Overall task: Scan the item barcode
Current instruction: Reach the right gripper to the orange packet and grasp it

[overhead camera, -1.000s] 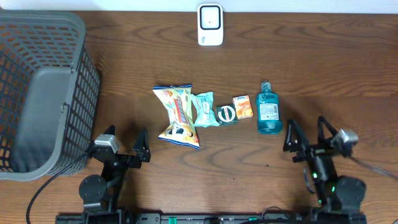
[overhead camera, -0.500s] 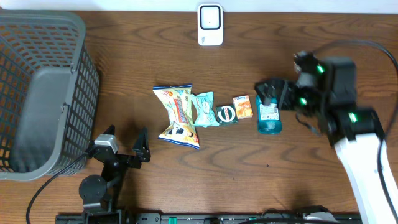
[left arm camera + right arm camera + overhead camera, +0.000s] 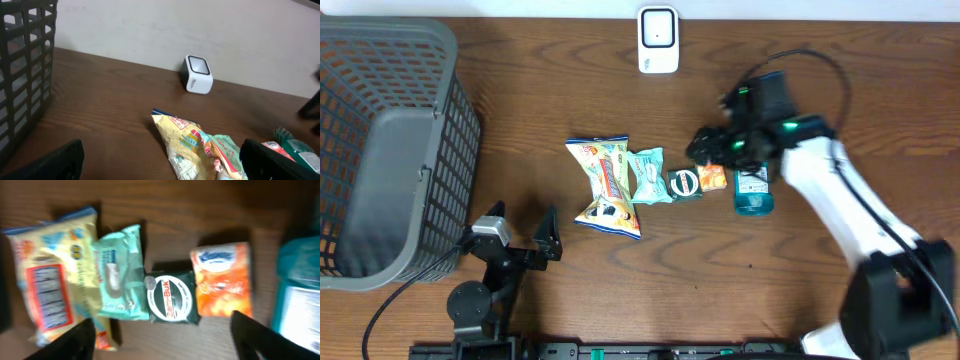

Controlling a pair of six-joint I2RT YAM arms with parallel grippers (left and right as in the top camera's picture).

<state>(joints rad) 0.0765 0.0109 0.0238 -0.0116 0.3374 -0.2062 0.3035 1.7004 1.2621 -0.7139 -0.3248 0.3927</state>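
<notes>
A white barcode scanner [image 3: 658, 40] stands at the table's far edge. A row of items lies mid-table: a yellow snack bag [image 3: 607, 185], a teal wipes pack [image 3: 648, 175], a dark green round-label tin [image 3: 685, 184], an orange tissue box [image 3: 712, 176] and a blue mouthwash bottle [image 3: 752, 185]. My right gripper [image 3: 715, 150] hovers over the tin and orange box, open and holding nothing. Its wrist view looks down on the tin [image 3: 171, 297] and orange box [image 3: 222, 277], both beyond the gripper [image 3: 162, 337]. My left gripper [image 3: 520, 235] rests open near the front edge.
A large grey mesh basket [image 3: 390, 150] fills the left side of the table. From the left wrist, the scanner [image 3: 196, 74] stands by the back wall, with the snack bag [image 3: 195, 142] in front of the open left gripper [image 3: 162, 160].
The right arm has swung up from its rest at the front right, reached the mouthwash bottle, then moved left over the orange box and tin. The left arm is still.
</notes>
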